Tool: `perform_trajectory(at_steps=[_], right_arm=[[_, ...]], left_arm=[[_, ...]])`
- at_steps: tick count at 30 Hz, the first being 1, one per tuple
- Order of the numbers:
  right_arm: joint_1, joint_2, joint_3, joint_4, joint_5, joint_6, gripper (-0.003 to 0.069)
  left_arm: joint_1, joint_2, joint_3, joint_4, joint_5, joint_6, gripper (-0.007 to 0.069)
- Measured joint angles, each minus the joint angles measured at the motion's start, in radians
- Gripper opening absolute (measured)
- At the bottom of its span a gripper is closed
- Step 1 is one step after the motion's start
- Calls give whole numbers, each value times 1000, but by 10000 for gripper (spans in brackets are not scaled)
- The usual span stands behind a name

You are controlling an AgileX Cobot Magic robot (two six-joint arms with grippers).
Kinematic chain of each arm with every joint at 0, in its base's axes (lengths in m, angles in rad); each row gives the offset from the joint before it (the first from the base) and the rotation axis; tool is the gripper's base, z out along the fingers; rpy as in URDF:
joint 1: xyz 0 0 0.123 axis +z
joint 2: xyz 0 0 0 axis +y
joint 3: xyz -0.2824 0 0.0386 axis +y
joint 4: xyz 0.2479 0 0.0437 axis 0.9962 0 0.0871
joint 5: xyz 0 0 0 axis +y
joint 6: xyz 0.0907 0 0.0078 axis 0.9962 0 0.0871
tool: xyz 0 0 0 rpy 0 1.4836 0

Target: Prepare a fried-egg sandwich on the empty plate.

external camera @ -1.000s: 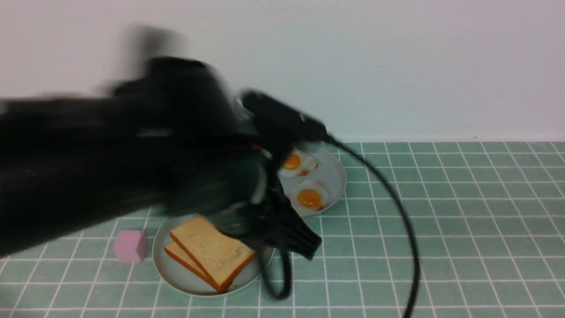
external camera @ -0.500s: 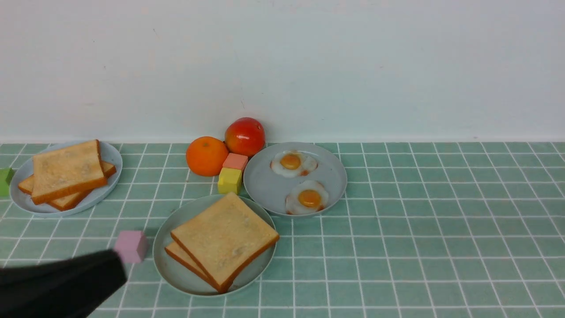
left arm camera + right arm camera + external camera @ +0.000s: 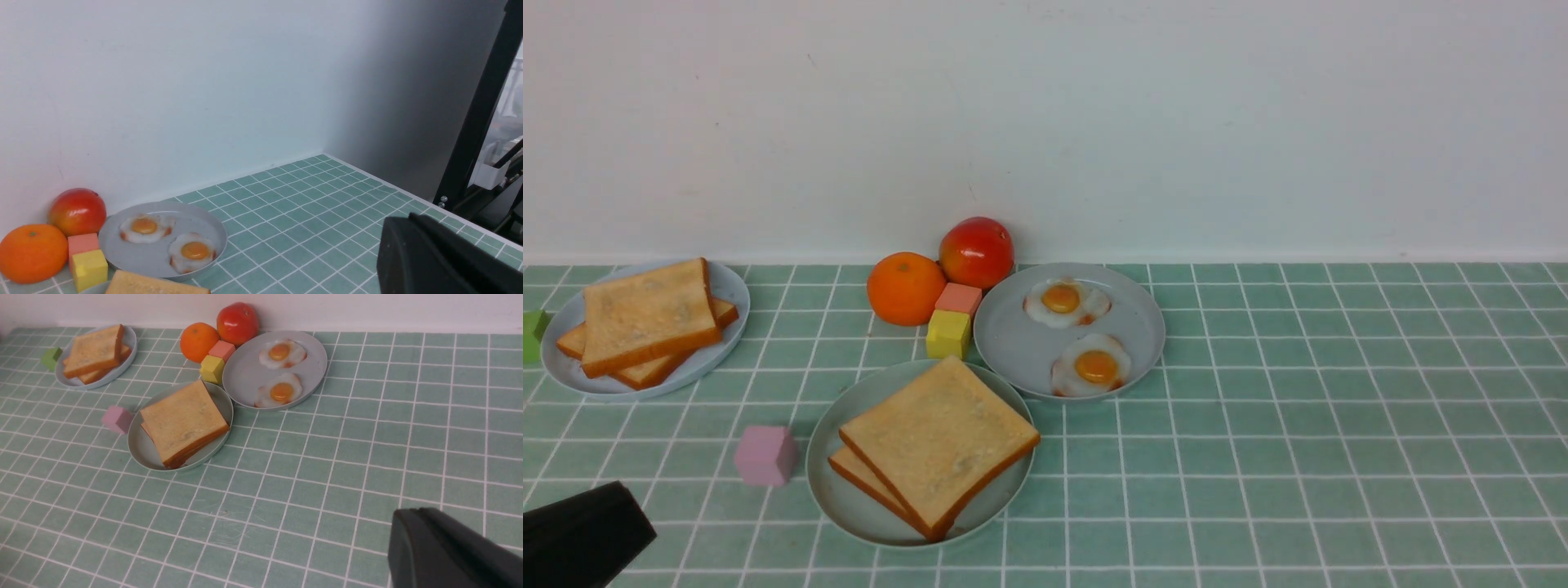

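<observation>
Between toast slices [image 3: 938,445], egg hidden; left pincer [image 3: 580,535] cropped.

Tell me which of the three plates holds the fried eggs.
The plate farthest to the right, beside the yellow block, holds two fried eggs. The other two plates hold only toast.

The setting is a staged robot test bench, not a working kitchen. The desk [image 3: 1339,425] is covered with a green tile-pattern surface and backed by a plain white wall [image 3: 1176,122]. The food is toy replica: fried eggs [image 3: 1078,335] on a grey-blue plate [image 3: 1013,343], toast, an orange [image 3: 905,288], a red fruit [image 3: 976,251]. Small coloured blocks [image 3: 949,322] lie among the plates. A black frame post [image 3: 478,106] stands at the desk edge in the left wrist view.
</observation>
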Motion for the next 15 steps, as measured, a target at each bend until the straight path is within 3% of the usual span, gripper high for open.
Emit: perform_trajectory(at_steps=[12, 15], right_arm=[[-8, 0, 4, 0, -3, 4, 8], [-110, -39, 35, -16, -51, 4, 4]], left_arm=[[0, 0, 1, 0, 2, 0, -13], [0, 0, 1, 0, 3, 0, -13]])
